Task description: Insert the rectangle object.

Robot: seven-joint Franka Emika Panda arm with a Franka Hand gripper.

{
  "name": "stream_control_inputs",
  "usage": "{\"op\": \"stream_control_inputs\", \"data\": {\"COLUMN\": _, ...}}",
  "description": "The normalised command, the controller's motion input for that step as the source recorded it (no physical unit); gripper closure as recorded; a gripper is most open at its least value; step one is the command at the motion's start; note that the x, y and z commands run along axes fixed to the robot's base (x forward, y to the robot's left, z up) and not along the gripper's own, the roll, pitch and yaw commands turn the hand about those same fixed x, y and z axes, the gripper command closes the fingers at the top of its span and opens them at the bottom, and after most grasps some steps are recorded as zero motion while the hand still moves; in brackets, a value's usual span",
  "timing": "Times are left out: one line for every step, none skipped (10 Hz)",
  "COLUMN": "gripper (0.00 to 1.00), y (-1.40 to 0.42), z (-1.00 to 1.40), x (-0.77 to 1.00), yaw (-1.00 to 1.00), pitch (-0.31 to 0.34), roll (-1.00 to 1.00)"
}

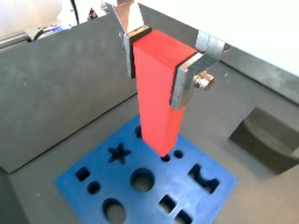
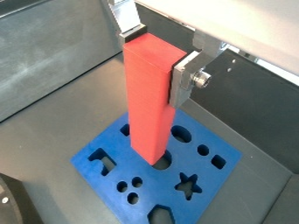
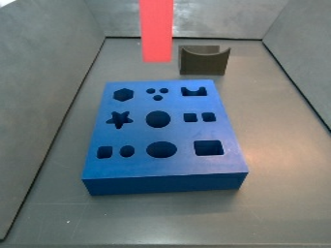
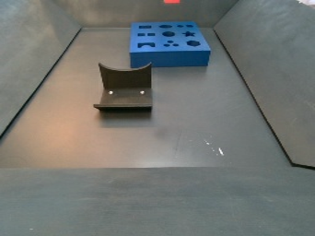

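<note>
My claw [image 1: 162,63] clenched on the rectangle object [image 1: 160,96], bar hanging upright between my fingers [image 2: 187,74], its lower end above the blue block [image 2: 140,175] beneath me, dark grey notched block [image 3: 203,59] off aside.

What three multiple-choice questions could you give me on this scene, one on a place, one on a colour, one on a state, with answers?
1. Where is the dark grey notched block?
A. on the floor beside the blue block
B. on top of the blue block
C. in the gripper

2. What colour is the bar in the gripper?
A. green
B. red
C. yellow

3. What state is the bar in?
A. lying flat on the floor
B. fully seated in a hole
C. held upright above the blue block

Answers: 1 A, both side views show it on the floor, apart from the block. 2 B, it is plainly red. 3 C, both wrist views show the fingers clamping it over the block.
</note>
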Motion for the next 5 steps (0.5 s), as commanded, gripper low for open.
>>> {"op": "stream_control_inputs", "data": {"gripper": 1.0, "y": -0.99, "z": -0.61, "x": 0.37, "yaw": 0.0, "pitch": 0.0, "roll": 0.04}}
{"op": "stream_control_inputs", "data": {"gripper": 1.0, "y": -0.97, "z": -0.53, "x": 0.37, "yaw": 0.0, "pitch": 0.013, "roll": 0.05}}
{"op": "stream_control_inputs", "data": {"gripper": 1.0, "y": -0.99, "z": -0.53, "x": 0.38, "yaw": 0.0, "pitch": 0.026, "roll": 0.05}}
{"op": "stream_control_inputs", "data": {"gripper": 1.0, "y": -0.99, "z": -0.49, "x": 0.46, "yaw": 0.0, "pitch": 0.047, "roll": 0.05}}
{"op": "stream_control_inputs", "data": {"gripper": 1.0, "y": -0.86, "z": -0.4, "x": 0.5, "yaw": 0.0, "pitch": 0.129, "roll": 0.11}}
